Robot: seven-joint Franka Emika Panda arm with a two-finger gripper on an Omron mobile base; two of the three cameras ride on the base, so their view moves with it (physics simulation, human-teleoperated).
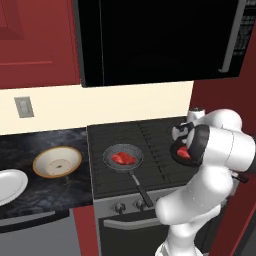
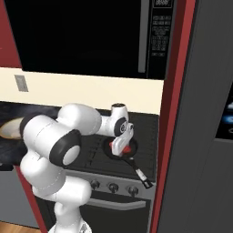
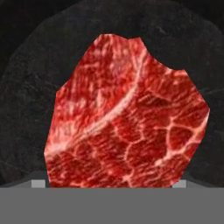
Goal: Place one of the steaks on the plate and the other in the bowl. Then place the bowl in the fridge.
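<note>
stovetop pans each hold a steak; our gripper hangs open over the right steak: soft, slick, so we'd pinch its narrow middle.

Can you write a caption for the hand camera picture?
Close over a raw steak lying in a dark frying pan, seen from the open gripper above.

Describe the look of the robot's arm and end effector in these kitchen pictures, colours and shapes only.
The arm is built of glossy white, rounded, bulbous segments with dark, near-black rings at the joints, one clear in the right base view. The end effector is small and white with a dark round patch on the wrist above it. No cables can be made out.
</note>
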